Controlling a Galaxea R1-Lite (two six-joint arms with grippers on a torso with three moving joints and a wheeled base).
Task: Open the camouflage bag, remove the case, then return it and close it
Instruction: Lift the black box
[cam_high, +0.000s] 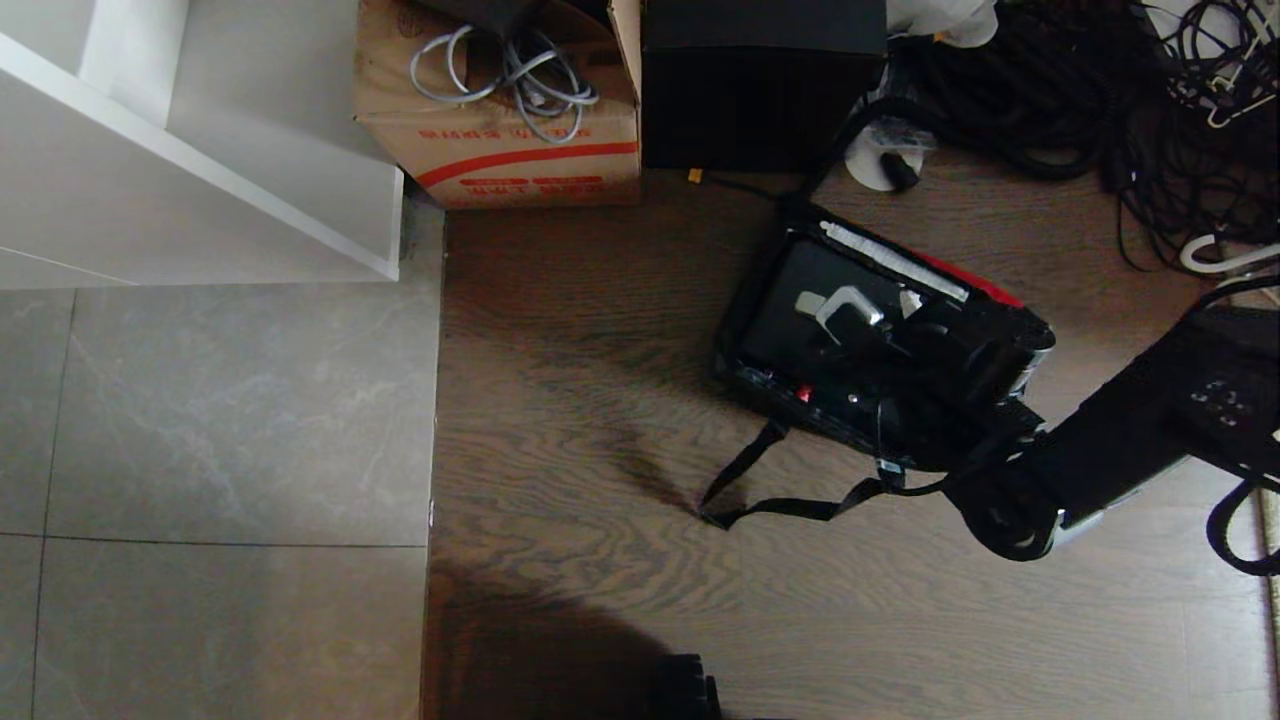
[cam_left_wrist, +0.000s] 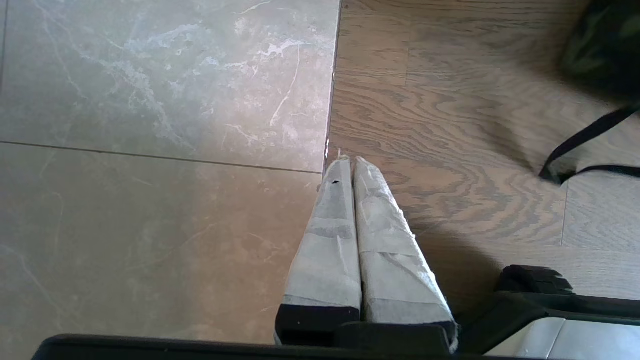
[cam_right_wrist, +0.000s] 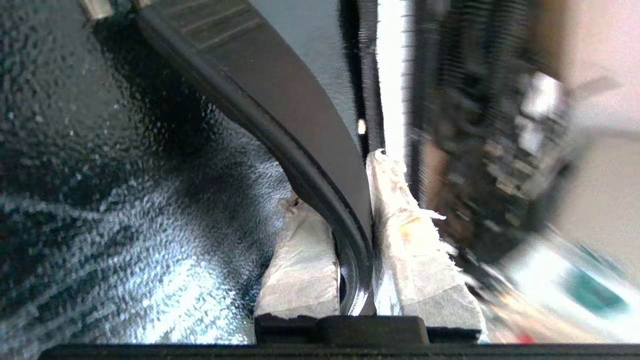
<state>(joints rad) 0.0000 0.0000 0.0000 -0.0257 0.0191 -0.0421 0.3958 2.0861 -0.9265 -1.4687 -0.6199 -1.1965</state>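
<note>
The soft green-and-black camouflage fabric bag (cam_high: 985, 290) with red lining lay open on the brown wood-grain floor (cam_high: 580, 400), just in front of a tall black box (cam_high: 760, 80). Inside the bag sat the flat black rigid case (cam_high: 790, 310), and its curved black handle (cam_right_wrist: 280, 100) was clamped between the taped fingers (cam_right_wrist: 410, 240) of the right gripper (cam_right_wrist: 352, 260). The left gripper (cam_left_wrist: 350, 170) hung well away from the bag, its fingers pressed together on nothing. Judging by this, the removal step was in hand; next, the case would need lifting clear of the bag's zipper edge without dragging the fabric along.
</note>
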